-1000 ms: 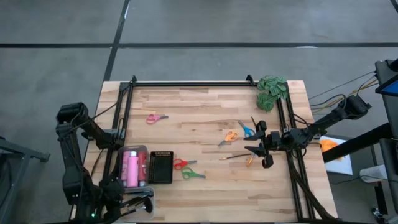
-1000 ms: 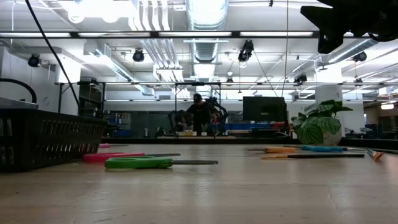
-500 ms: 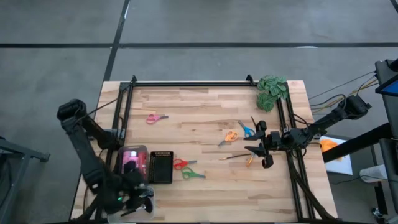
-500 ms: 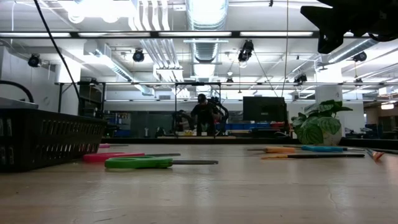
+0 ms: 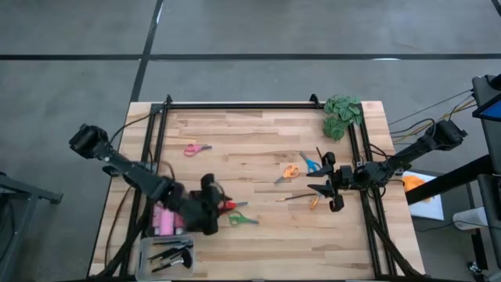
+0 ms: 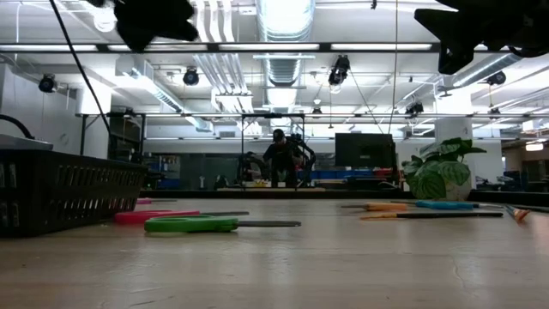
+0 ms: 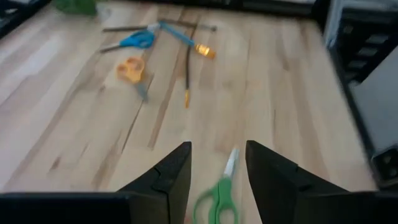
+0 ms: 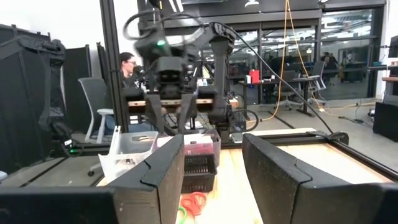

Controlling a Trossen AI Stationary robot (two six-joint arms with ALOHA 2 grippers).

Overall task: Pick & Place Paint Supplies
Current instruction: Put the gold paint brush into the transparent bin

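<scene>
My left gripper [image 5: 216, 207] [image 7: 217, 167] hangs open above the black basket [image 5: 197, 219] and the red scissors [image 5: 228, 205], touching nothing. In the left wrist view the green scissors [image 7: 217, 196] lie on the wood below the gap between its fingers. The orange scissors [image 5: 290, 171], the blue scissors [image 5: 311, 163] and several brushes [image 5: 301, 197] lie flat near my right gripper [image 5: 333, 188] [image 8: 211, 168]. That one is open too and waits above the table's right side. Pink scissors [image 5: 197, 148] lie at the far left.
A clear bin of pink bottles [image 5: 164, 221] stands left of the basket. Another clear bin holding dark brushes [image 5: 168, 254] is at the near left corner. A green leafy clump [image 5: 343, 114] sits at the far right corner. Black frame rails [image 5: 235, 105] border the table.
My left gripper has swung from over the bins at the near left corner toward the table's right, rolling and turning as it went, and now hangs over the basket and the red scissors. Its fingers stay apart. My right arm has kept still.
</scene>
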